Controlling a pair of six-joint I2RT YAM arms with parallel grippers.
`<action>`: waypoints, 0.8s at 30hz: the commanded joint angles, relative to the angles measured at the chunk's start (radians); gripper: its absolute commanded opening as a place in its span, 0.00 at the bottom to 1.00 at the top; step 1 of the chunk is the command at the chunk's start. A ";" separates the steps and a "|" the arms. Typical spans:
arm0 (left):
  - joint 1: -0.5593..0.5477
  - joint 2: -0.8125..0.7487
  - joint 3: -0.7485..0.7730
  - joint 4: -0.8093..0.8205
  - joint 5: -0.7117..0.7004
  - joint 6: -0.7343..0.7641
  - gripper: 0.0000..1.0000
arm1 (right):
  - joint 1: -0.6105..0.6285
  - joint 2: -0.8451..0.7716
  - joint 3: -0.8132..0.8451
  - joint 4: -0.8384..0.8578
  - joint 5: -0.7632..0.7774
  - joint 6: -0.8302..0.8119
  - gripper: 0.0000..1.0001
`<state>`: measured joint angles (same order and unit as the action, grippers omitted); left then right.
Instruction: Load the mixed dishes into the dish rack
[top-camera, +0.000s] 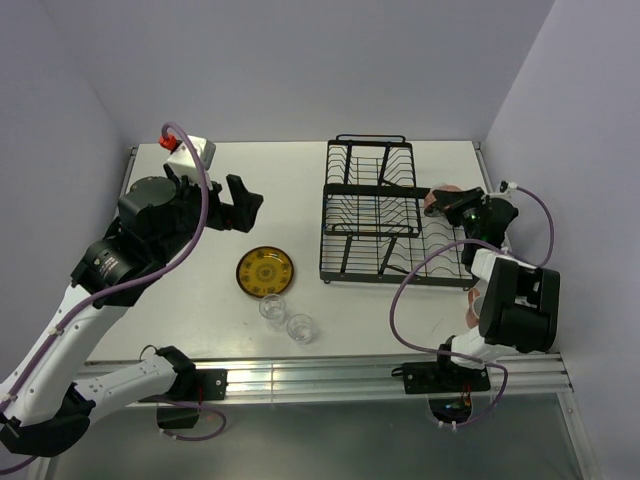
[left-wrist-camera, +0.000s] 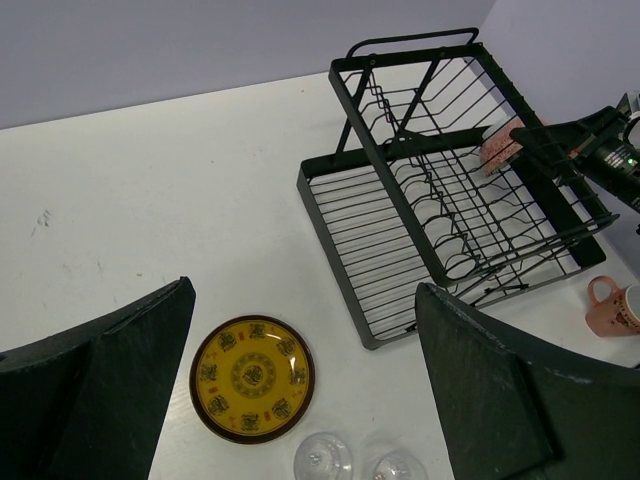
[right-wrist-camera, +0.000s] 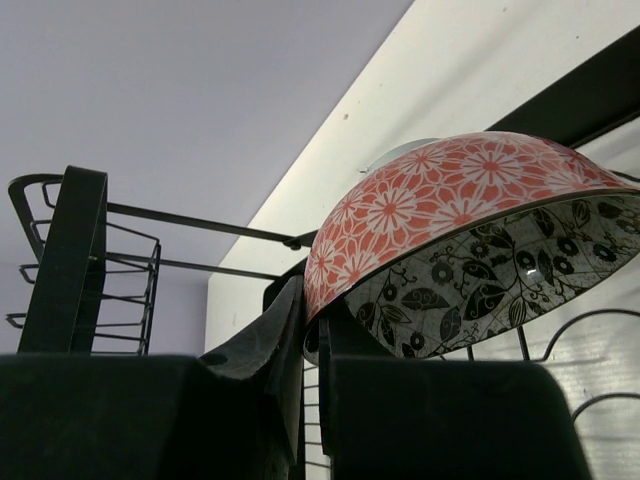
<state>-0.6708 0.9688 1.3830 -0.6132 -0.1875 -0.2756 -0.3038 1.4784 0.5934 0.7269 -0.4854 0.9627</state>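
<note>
The right gripper (right-wrist-camera: 312, 322) is clamped on the rim of the red-flowered bowl (right-wrist-camera: 450, 215), at centre right of the overhead frame. The dish rack (top-camera: 372, 187) lies beneath this bowl. The left gripper (top-camera: 232, 205) is wide open, holding nothing.

Soft, even light from overhead keeps the white table (top-camera: 300, 190) bright, with only faint shadows beneath the dish rack (top-camera: 372, 215) and small glints on the tumblers (top-camera: 272, 308), while in the wrist views the near fingers (left-wrist-camera: 110, 400) loom dark and slightly blurred and the bowl (right-wrist-camera: 450, 230) is crisp.
</note>
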 joint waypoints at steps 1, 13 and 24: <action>0.005 0.002 0.016 0.003 0.019 -0.019 0.98 | 0.012 0.020 -0.001 0.183 0.030 0.013 0.00; 0.005 -0.008 0.028 -0.020 0.040 -0.024 0.97 | 0.058 0.114 -0.033 0.344 0.126 0.080 0.00; 0.005 -0.012 0.024 -0.037 0.057 -0.007 0.97 | 0.072 0.140 -0.056 0.416 0.183 0.119 0.00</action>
<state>-0.6708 0.9787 1.3869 -0.6647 -0.1509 -0.2977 -0.2398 1.6234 0.5362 0.9981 -0.3283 1.0775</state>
